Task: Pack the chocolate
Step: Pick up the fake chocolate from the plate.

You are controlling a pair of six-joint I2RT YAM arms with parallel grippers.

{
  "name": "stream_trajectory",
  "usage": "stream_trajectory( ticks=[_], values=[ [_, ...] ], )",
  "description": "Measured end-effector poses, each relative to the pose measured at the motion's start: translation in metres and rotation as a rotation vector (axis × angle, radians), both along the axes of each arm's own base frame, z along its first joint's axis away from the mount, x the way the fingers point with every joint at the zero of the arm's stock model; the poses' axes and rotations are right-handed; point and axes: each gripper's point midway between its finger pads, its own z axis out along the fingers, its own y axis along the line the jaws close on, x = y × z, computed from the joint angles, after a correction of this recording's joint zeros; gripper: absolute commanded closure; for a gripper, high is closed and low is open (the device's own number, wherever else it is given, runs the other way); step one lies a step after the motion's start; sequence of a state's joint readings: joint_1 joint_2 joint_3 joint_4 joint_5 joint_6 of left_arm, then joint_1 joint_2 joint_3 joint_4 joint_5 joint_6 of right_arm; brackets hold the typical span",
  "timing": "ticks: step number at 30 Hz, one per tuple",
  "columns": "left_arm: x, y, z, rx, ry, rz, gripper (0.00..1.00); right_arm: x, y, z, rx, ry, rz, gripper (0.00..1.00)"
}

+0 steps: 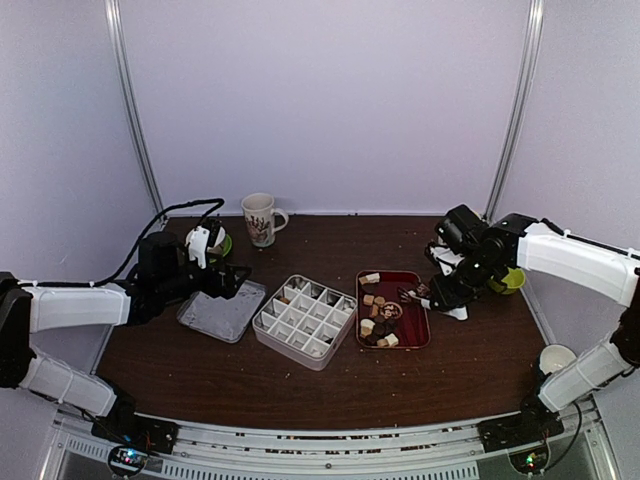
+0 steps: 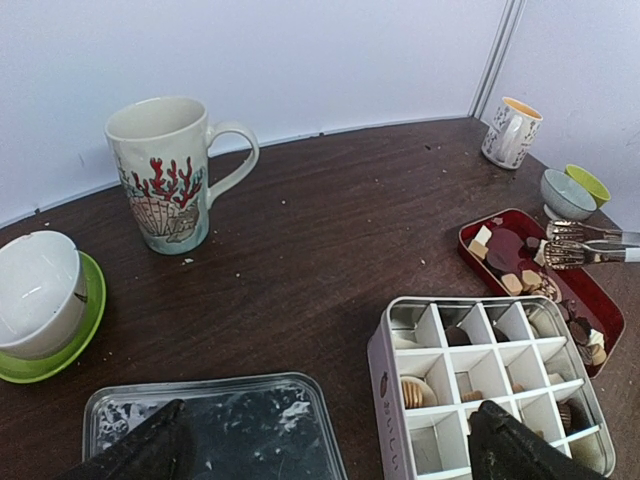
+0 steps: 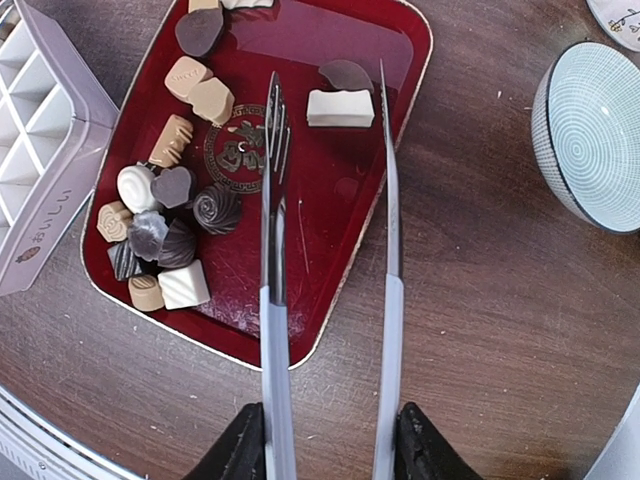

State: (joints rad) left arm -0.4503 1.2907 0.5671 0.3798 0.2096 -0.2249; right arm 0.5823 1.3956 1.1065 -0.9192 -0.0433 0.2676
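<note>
While most of the chocolate [image 3: 165,230] lies bunched at one end of the dark red tray [image 3: 340,200], one white bar [image 3: 340,107] sits apart near the other end, right between the tips of the metal tongs [image 3: 275,300]. The tongs stand spread wider than the bar, with nothing in them (how high they ride above the tray I cannot tell). The right gripper [image 3: 330,450] is pinched around their handle end. This looks like the picking step. The next move calls for squeezing evenly on the bar's short ends, then carrying it to a free cell of the divided box [image 1: 305,320] just beside the tray, where a few pieces already sit. The left gripper [image 1: 222,283] hangs spread wide over a flat metal lid [image 1: 222,312], holding nothing.
</note>
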Motion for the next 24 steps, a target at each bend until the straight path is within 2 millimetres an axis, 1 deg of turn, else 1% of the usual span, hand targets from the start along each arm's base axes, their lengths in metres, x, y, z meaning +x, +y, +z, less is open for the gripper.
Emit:
stream_trajectory(
  ticks=[7,13,18,21,24],
  values=[
    [0.000,0.000,0.000,0.000,0.000,0.000,0.03,0.004,0.002,-0.009,-0.012,0.016,0.003,0.60],
    [0.000,0.000,0.000,0.000,0.001,0.000,0.02,0.006,0.002,-0.010,-0.014,0.015,0.009,0.71],
    [0.000,0.000,-0.001,0.001,0.002,0.000,0.02,0.006,0.003,-0.010,-0.013,0.012,0.031,0.71],
    [0.000,0.000,-0.001,0.001,0.003,0.000,0.02,0.004,0.007,-0.004,0.014,0.003,0.054,0.71],
    [0.000,-0.001,-0.001,0.000,0.004,-0.003,0.03,0.003,0.016,0.013,0.085,-0.039,0.080,0.71]
  ],
)
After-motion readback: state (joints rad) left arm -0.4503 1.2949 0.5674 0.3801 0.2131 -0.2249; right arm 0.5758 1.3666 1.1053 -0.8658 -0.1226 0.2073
